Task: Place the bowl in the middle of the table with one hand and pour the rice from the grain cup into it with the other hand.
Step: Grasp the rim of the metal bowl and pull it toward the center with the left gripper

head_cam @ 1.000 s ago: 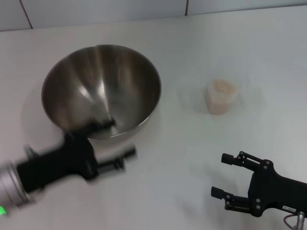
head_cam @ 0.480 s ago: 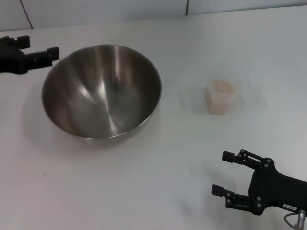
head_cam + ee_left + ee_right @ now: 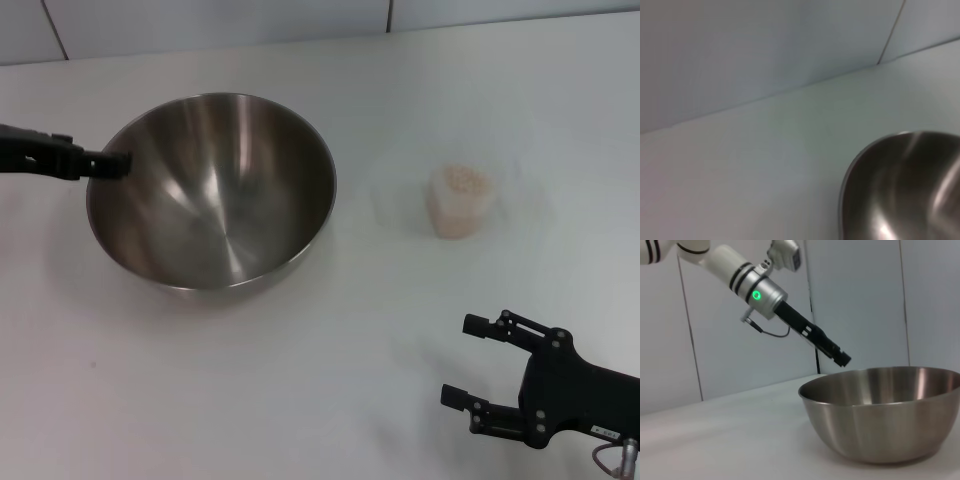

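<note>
Above bowl (image 3: 212, 190) rim, left gripper (image 3: 112, 163) hovering, fingers unreadable; near table (image 3: 300, 400) edge, right gripper (image 3: 478, 372) parked, spread.

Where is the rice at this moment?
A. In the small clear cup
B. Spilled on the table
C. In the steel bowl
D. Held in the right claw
A: the rice fills the grain cup standing on the table, while the bowl shows only bare steel inside.
</note>
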{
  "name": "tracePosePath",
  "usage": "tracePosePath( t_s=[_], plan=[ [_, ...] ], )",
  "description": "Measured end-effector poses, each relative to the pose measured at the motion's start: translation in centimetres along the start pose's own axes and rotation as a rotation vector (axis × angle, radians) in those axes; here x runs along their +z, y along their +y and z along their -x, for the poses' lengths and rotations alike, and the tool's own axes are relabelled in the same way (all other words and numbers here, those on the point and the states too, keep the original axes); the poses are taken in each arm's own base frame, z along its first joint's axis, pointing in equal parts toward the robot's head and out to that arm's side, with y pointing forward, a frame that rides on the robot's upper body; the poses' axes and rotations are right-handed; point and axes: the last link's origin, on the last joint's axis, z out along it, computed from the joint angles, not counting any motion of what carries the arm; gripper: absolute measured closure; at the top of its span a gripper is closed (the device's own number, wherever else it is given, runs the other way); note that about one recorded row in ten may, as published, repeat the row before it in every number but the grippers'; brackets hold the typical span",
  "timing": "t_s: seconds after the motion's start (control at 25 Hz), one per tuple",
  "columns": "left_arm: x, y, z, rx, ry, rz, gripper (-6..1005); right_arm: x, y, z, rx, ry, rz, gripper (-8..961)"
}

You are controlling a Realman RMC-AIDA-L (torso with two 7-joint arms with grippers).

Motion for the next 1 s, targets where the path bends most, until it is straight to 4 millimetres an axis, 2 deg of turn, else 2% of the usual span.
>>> tracePosePath(
  t_s=[0.4, 0.92, 1.0],
  plan=[
    [2.5, -0.4, 0.9, -0.005, -0.119, -0.013, 158, 0.1, -0.1, 0.1, -0.004, -0.005, 0.003, 138],
    [2.9, 0.1, 0.9, 0.011, -0.145, 0.0, 162, 0.1, -0.1, 0.1, -0.007, -0.004, 0.004, 138],
    [3.1, 0.2, 0.9, 0.017, -0.153, 0.005, 332, 0.1, -0.1, 0.2, -0.007, -0.005, 0.004, 138]
  ],
)
